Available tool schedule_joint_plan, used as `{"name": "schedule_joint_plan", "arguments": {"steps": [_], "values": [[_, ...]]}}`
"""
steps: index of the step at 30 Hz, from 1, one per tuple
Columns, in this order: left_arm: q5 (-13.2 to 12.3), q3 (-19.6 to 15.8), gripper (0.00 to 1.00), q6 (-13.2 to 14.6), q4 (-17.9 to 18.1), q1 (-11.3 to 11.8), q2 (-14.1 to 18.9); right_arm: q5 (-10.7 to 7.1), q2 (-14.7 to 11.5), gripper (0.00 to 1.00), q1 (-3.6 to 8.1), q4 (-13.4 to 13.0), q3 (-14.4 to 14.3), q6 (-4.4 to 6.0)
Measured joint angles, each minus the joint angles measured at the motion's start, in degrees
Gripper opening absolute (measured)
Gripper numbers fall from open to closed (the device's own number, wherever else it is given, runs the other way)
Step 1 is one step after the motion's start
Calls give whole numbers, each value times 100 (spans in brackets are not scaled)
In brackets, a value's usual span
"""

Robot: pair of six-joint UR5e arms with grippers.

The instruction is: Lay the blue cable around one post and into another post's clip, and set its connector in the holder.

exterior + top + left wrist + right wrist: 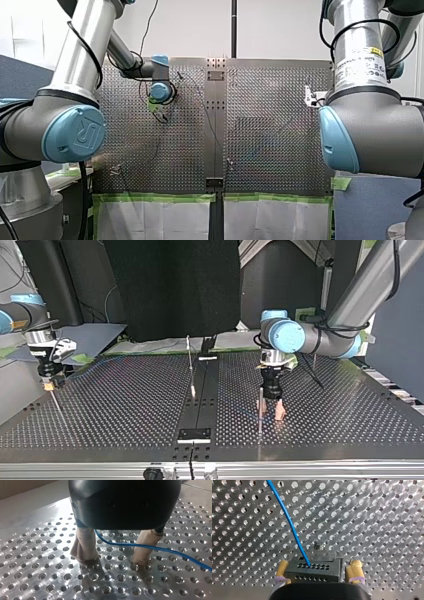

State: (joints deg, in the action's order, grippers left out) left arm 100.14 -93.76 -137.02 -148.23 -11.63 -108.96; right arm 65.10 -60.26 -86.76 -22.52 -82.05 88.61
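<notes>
While my right gripper [318, 573] has the black connector [312, 567] between its yellow pads [355, 570] (looks clamped, though I can't swear both sides are touching), the blue cable [287, 517] runs out of it and off over the table [374, 517]. My left gripper [113, 561] is spread wide, beige fingers [83, 547] straddling the cable with tips down at the table, not pinching it. From the top view it's just beside a thin post [260, 405].
</notes>
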Motion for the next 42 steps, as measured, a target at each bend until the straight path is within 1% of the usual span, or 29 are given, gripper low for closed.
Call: {"name": "schedule_joint_plan", "arguments": {"steps": [10, 15, 18, 28, 42], "values": [[0, 0, 100, 9, 4, 1, 0, 2, -23, 99, -4, 44, 42, 35], [-2, 0, 100, 9, 4, 1, -1, 17, -30, 99, -2, 78, 48, 138], [-12, 0, 100, 9, 4, 1, 0, 21, -30, 99, -1, 79, 50, 165], [-17, 0, 100, 9, 4, -1, 1, 109, -27, 99, -8, 88, 46, 183], [-17, 0, 100, 9, 4, -7, 2, 130, -10, 99, -35, 83, 44, 180]]}}
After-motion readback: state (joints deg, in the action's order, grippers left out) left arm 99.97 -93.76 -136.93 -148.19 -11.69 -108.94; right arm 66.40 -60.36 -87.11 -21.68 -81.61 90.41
